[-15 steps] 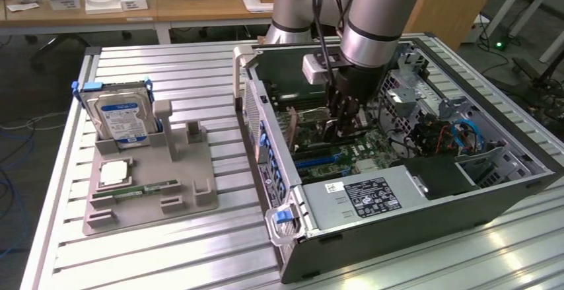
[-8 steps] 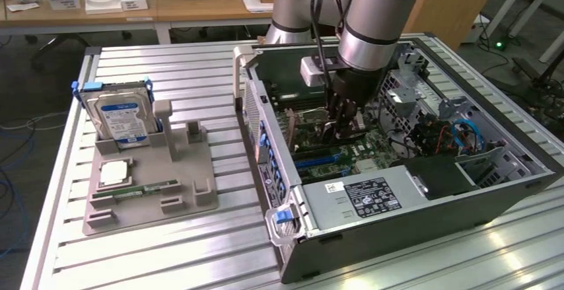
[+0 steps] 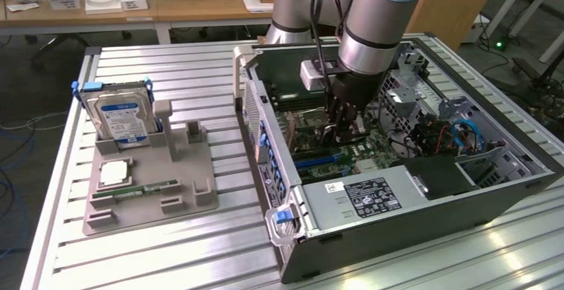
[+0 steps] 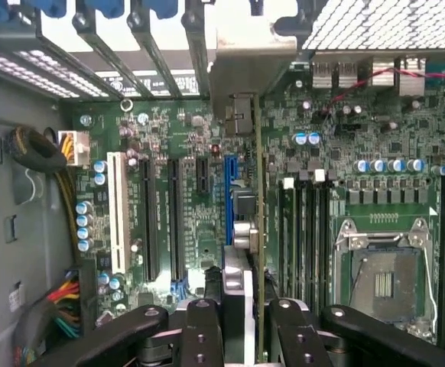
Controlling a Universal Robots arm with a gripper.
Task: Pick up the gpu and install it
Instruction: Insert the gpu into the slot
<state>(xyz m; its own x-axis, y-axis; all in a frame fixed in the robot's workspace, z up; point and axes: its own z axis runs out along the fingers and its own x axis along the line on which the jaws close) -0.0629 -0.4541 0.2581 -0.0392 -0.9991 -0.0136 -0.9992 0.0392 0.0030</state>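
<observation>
In the wrist view the gpu [image 4: 258, 229] is seen edge-on, a thin card running away from my fingers, with its silver-grey bracket [image 4: 249, 65] against the case's rear slot openings. My gripper [image 4: 247, 321] is shut on the card's near part, one black finger [image 4: 203, 329] on each side. The card hangs above the motherboard [image 4: 184, 138], just beside the blue expansion slot [image 4: 228, 199]. In the exterior view my gripper [image 3: 344, 123] reaches down into the open computer case [image 3: 291, 171], low over the board; the card there is mostly hidden by the fingers.
A grey holder [image 3: 150, 197] on the slatted table at the exterior view's left carries the silver hard drive [image 3: 123, 118], a green memory stick [image 3: 141, 189] and a small square chip [image 3: 115, 173]. Inside the case lie the power supply [image 3: 370, 197], cable bundles [image 3: 450, 138] and the CPU socket [image 4: 383, 279].
</observation>
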